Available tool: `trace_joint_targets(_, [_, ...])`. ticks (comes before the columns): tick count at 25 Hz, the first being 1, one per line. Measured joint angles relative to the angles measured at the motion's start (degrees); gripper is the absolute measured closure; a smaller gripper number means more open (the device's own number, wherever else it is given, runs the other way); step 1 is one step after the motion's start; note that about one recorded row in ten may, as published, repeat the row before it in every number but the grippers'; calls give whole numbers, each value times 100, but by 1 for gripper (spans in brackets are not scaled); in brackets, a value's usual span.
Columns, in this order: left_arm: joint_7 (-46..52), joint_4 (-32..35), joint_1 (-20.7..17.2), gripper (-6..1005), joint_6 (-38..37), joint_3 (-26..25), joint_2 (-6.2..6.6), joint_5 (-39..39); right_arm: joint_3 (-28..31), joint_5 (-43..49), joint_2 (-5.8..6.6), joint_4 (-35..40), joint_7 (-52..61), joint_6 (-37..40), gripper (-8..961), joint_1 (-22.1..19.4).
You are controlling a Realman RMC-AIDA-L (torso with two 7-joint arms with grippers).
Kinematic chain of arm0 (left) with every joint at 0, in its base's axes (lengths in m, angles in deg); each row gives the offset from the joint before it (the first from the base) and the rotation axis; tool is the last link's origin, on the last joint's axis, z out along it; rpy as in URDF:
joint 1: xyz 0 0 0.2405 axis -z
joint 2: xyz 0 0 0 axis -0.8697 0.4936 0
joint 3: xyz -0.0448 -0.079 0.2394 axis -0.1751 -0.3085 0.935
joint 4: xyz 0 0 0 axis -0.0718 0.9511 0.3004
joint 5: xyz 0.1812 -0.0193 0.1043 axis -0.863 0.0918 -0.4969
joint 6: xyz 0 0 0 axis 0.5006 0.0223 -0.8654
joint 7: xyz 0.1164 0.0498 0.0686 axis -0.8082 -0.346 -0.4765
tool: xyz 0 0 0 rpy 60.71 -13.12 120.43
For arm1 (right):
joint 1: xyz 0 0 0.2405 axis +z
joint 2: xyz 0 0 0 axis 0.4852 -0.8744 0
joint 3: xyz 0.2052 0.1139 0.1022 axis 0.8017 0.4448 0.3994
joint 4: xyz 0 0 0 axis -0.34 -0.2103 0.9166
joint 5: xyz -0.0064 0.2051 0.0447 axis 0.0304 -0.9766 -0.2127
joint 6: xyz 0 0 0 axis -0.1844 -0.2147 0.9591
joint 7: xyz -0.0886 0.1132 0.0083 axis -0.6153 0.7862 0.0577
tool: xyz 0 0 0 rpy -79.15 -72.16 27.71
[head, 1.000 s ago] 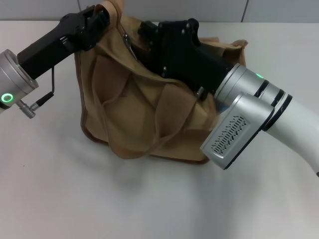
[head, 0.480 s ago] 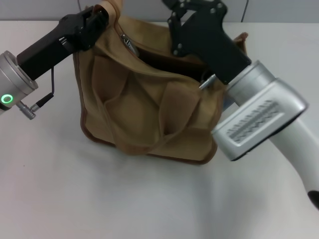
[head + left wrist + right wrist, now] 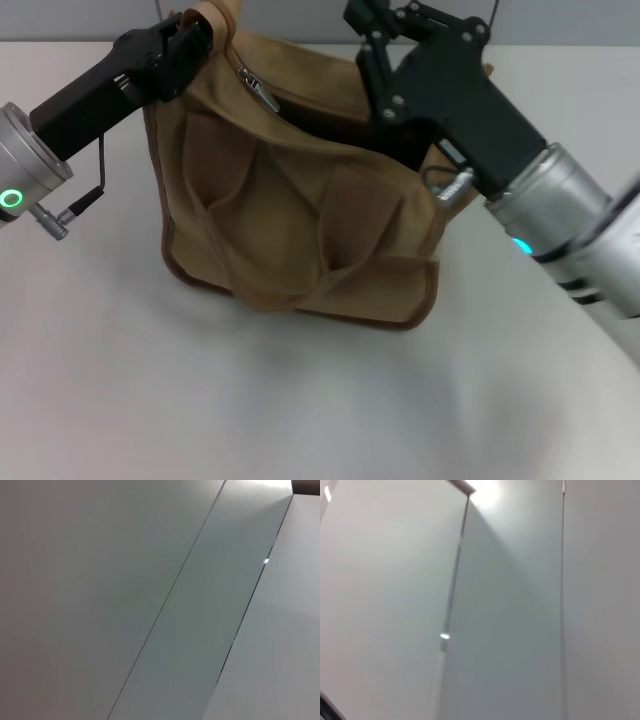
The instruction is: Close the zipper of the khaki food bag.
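Left gripper (image 3: 195, 35) clamps the khaki food bag (image 3: 300, 190) corner beside the zipper (image 3: 258, 92) pull; the zipper runs toward the right gripper (image 3: 375, 25), whose jaws are almost closed.

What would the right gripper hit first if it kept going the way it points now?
The right gripper points up and away over the khaki food bag, toward the wall behind the table. Its line looks free as far as the head view shows, though depth is unclear. The left gripper holds the bag's corner.

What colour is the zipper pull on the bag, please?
Silver, the zipper pull shows best in the head view.
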Motion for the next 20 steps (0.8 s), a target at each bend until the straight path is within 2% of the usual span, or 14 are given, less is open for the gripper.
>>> trace_joint_targets(1, [0, 0, -5, 962, 1, 0, 0, 0, 3, 164, 88, 51, 430, 64, 891, 0])
trace_joint_targets(2, [0, 0, -10, 962, 2, 0, 0, 0, 26, 511, 213, 285, 1411, 254, 886, 19])
trace_joint_targets(3, [1, 1, -18, 961, 2, 0, 0, 0, 26, 511, 213, 285, 1411, 254, 882, 19])
trace_joint_targets(5, [1, 2, -34, 961, 0, 0, 5, 0, 68, 976, 260, 952, 2807, 638, 874, 66])
trace_joint_targets(6, [1, 2, -34, 961, 0, 0, 5, 0, 68, 976, 260, 952, 2807, 638, 849, 66])
trace_joint_targets(8, [2, 3, -40, 961, -21, 4, 10, 0, 31, 1230, 170, 1916, 4249, 988, 798, 144])
trace_joint_targets(10, [2, 4, -45, 961, -28, 15, 10, -1, -66, 1412, -185, 3613, 6106, 1260, 746, 294])
trace_joint_targets(13, [2, 4, -45, 960, -30, 16, 8, 0, -123, 1423, -242, 3944, 6452, 1287, 667, 314])
trace_joint_targets(14, [2, 4, -45, 960, -31, 18, 5, -1, -369, 1412, -261, 4327, 6920, 1308, 640, 361])
trace_joint_targets(15, [2, 4, -45, 960, -31, 18, 5, -1, -369, 1412, -261, 4327, 6920, 1308, 629, 361])
trace_joint_targets(16, [2, 4, -46, 960, -36, 20, 3, -1, -692, 1407, -244, 4523, 7294, 1316, 618, 420])
trace_joint_targets(17, [2, 4, -46, 960, -36, 20, 3, -1, -692, 1407, -244, 4523, 7294, 1316, 608, 420])
trace_joint_targets(20, [2, 13, -31, 959, -38, 39, 2, -1, -1230, 1407, -247, 4827, 7600, 1264, 599, 474])
